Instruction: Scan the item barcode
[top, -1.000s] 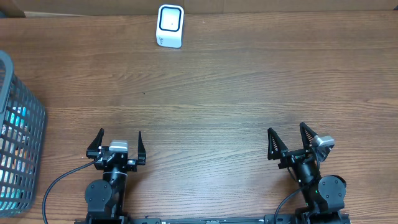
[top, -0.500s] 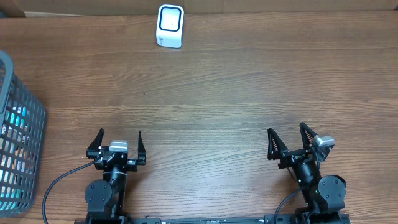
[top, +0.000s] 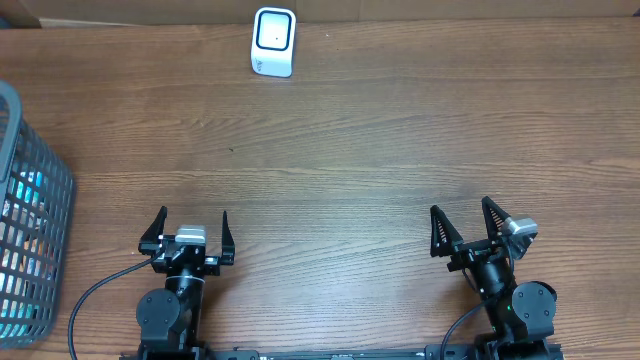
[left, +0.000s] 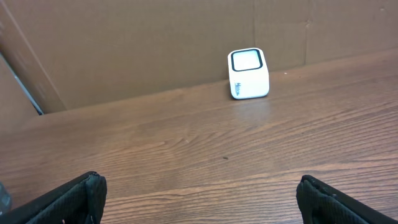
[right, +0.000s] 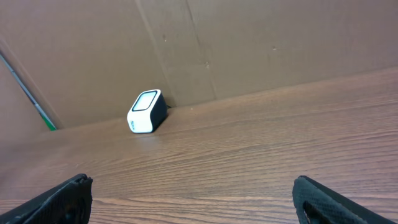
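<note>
Near edge of brown wood-grain tabletop (top: 350, 150): left gripper (top: 193, 213) and right gripper (top: 460, 205), jaws spread wide, holding nothing. Far side, left of centre: white box-shaped barcode scanner (top: 273, 42), upright. Only from overhead: grey plastic mesh basket (top: 45, 200) at left edge, blurred coloured contents (top: 25, 190) inside. From the wrists and overhead: brown cardboard wall (left: 124, 43) just behind the scanner

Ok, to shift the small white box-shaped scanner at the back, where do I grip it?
Likely the two plain side walls of the small white box-shaped scanner, coming down from above. Its dark-framed window faces up and forward, and the brown cardboard wall stands close behind, so a front-to-back pinch would cover the window or lack room.
</note>
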